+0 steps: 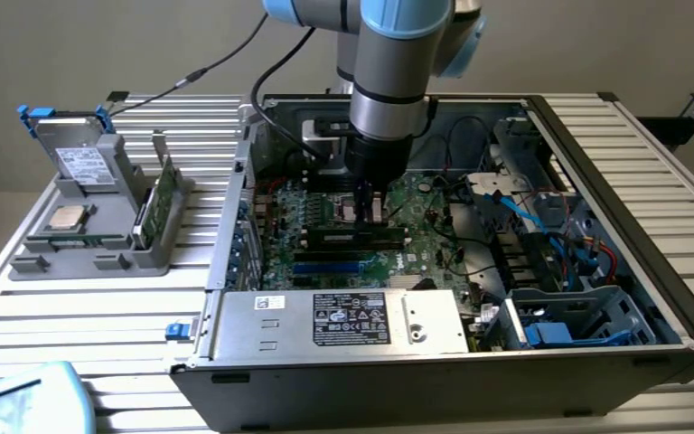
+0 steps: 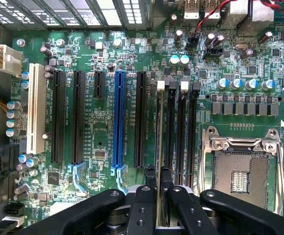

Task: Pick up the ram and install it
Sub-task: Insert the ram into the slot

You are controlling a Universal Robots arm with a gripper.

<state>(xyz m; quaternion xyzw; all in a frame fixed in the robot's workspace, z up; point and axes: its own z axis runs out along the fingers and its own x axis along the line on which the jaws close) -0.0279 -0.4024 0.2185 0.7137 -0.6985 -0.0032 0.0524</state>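
The ram (image 2: pixel 160 128) shows edge-on in the wrist view as a thin green strip. My gripper (image 2: pixel 157 177) is shut on it, one black finger on each side. The stick runs along the memory slot with the white latch (image 2: pixel 160 84), beside the other black memory slots (image 2: pixel 181 132). Whether it touches the slot I cannot tell. In the exterior view my gripper (image 1: pixel 369 215) reaches straight down into the open computer case (image 1: pixel 636 271), just above the green motherboard (image 1: pixel 426 203). The fingers hide only the middle of the ram there.
An open processor socket (image 2: pixel 237 169) lies beside the memory slots, and a blue expansion slot (image 2: pixel 117 122) sits on their other side. At the exterior view's left, a grey holder (image 1: pixel 142 258) carries a silver processor (image 1: pixel 70 215), a green card (image 1: pixel 154 203) and a drive (image 1: pixel 82 158). The power supply (image 1: pixel 341 318) fills the case's front.
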